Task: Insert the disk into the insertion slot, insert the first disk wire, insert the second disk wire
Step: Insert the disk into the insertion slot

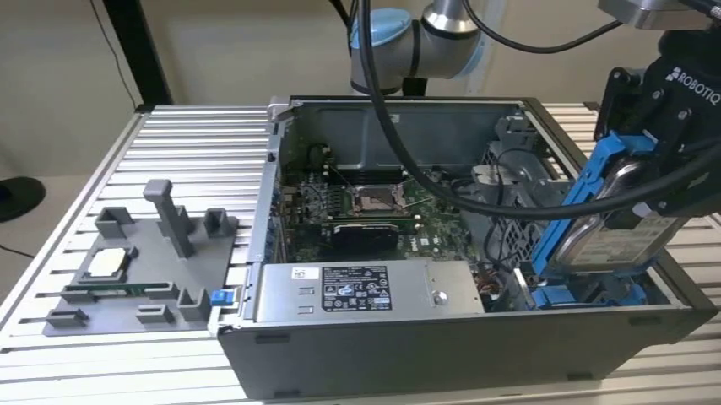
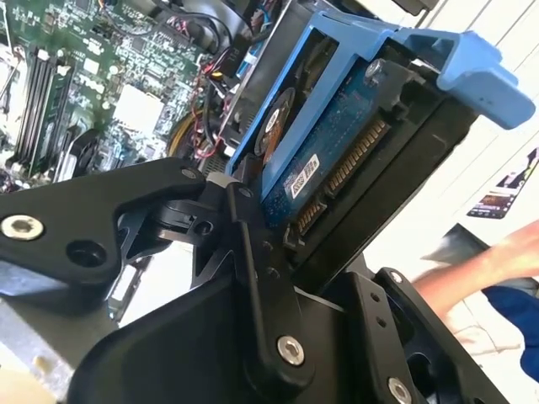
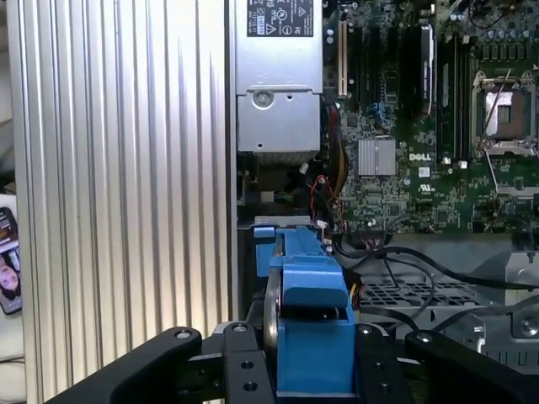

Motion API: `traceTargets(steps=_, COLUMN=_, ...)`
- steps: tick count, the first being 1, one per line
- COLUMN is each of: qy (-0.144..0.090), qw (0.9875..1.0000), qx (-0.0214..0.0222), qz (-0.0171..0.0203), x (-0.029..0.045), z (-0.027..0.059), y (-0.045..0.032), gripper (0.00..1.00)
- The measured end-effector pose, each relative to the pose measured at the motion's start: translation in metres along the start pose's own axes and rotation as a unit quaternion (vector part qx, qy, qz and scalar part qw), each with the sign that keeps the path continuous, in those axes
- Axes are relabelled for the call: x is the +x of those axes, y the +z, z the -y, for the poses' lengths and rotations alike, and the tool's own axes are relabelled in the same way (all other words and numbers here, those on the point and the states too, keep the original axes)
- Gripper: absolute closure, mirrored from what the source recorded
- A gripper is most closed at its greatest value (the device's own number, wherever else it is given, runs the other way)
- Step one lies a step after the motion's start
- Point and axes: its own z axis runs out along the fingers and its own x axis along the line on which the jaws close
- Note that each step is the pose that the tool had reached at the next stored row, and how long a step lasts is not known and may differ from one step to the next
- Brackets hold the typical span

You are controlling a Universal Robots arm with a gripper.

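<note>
My gripper [image 1: 640,164] is shut on the disk [image 1: 614,229], a silver-grey drive in a bright blue frame. It holds the disk tilted on edge over the front corner of the open computer case at the exterior view's right. The disk's lower end reaches down to the insertion slot [image 1: 569,295], a grey bay with blue tabs. In the second wrist view my black fingers [image 2: 253,252] clamp the disk [image 2: 337,151] with its connector edge showing. In the first wrist view the blue frame [image 3: 312,311] sits between the fingers. Black cables [image 1: 496,202] lie loose inside the case.
The grey power-supply box [image 1: 360,291] fills the case's front. The green motherboard [image 1: 360,202] lies behind it, and a perforated cage [image 3: 421,295] sits beside the slot. A grey fixture [image 1: 147,261] with small parts stands on the ribbed table. A person's arm [image 2: 484,269] is nearby.
</note>
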Motion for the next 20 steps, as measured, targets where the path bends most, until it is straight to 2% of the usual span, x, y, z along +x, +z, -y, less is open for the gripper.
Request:
traceTargets(steps=6, qy=0.001, qw=1.0, qx=-0.0001, qz=0.0011, x=0.0001, z=0.0004, y=0.0102, gripper=1.0)
traceTargets(steps=10, qy=0.002, qw=1.0, qx=-0.0002, qz=0.0043, x=0.0, z=0.0021, y=0.0158, gripper=1.0)
traceTargets(steps=14, qy=0.004, qw=1.0, qx=-0.0002, qz=0.0049, x=0.0, z=0.0025, y=0.0214, gripper=1.0)
traceTargets(steps=20, qy=0.005, qw=1.0, qx=-0.0002, qz=0.0054, x=0.0, z=0.0027, y=0.0253, gripper=1.0)
